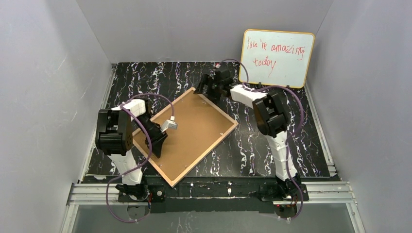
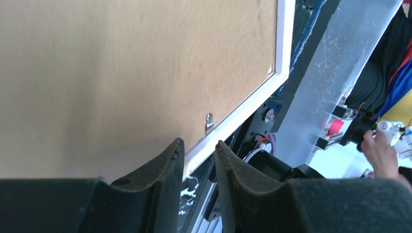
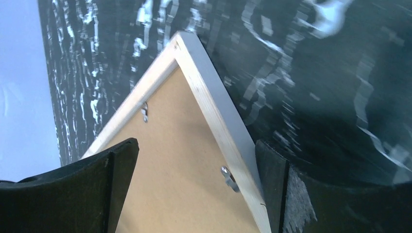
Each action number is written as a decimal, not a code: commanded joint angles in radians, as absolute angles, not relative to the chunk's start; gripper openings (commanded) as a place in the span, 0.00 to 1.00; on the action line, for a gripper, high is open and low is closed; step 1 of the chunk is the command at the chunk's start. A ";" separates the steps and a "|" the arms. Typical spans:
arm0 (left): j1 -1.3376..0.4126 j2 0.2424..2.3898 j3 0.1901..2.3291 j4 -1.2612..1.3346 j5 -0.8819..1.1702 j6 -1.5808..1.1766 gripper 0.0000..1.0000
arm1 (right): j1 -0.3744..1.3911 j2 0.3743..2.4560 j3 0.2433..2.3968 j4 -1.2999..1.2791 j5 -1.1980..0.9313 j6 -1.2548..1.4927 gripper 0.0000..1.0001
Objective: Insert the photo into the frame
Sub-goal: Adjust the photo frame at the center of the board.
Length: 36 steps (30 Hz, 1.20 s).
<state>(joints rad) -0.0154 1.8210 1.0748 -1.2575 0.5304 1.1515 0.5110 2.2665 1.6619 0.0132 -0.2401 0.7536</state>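
Note:
The frame (image 1: 194, 131) lies back-up and skewed on the dark marbled table, with the brown backing board filling it. The photo is hidden. My left gripper (image 1: 158, 145) is at the frame's near-left side. In the left wrist view its jaws (image 2: 199, 143) stand narrowly apart with the white rim (image 2: 252, 97) beyond them, one finger on the board side. My right gripper (image 1: 201, 90) is at the far corner. In the right wrist view it (image 3: 197, 145) stands wide open, with the corner of the wooden rim (image 3: 214, 111) between its fingers.
A whiteboard (image 1: 276, 58) with an orange rim and red writing leans on the back wall at the right. Small metal turn clips (image 3: 228, 177) sit on the frame's back. An aluminium rail (image 1: 209, 191) runs along the near table edge, and a person's hand (image 2: 381, 148) shows beyond it.

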 commanded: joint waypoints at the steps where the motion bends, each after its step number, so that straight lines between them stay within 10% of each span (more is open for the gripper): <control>1: -0.115 1.827 1.091 -1.277 0.656 1.179 0.30 | 0.525 2.368 1.976 -0.221 -0.255 0.625 0.99; 6: -0.168 1.857 1.207 -1.360 0.703 1.178 0.34 | 0.481 2.359 2.106 -0.363 -0.171 0.555 0.99; 19: 0.207 1.988 1.718 -1.157 0.553 0.793 0.29 | 0.407 1.684 1.280 -0.268 -0.195 0.682 0.99; 28: 0.364 2.107 1.645 -0.906 0.238 0.736 0.22 | 0.426 1.361 0.822 -0.222 -0.395 0.829 0.99; 36: 0.354 2.092 1.490 -1.000 0.314 0.859 0.23 | 0.515 1.482 0.716 -0.018 -0.442 0.933 0.98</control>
<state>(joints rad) 0.3721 2.0964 1.5772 -0.9207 0.2829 0.7967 0.4984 1.4063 0.7254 -0.1932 -0.3805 0.8577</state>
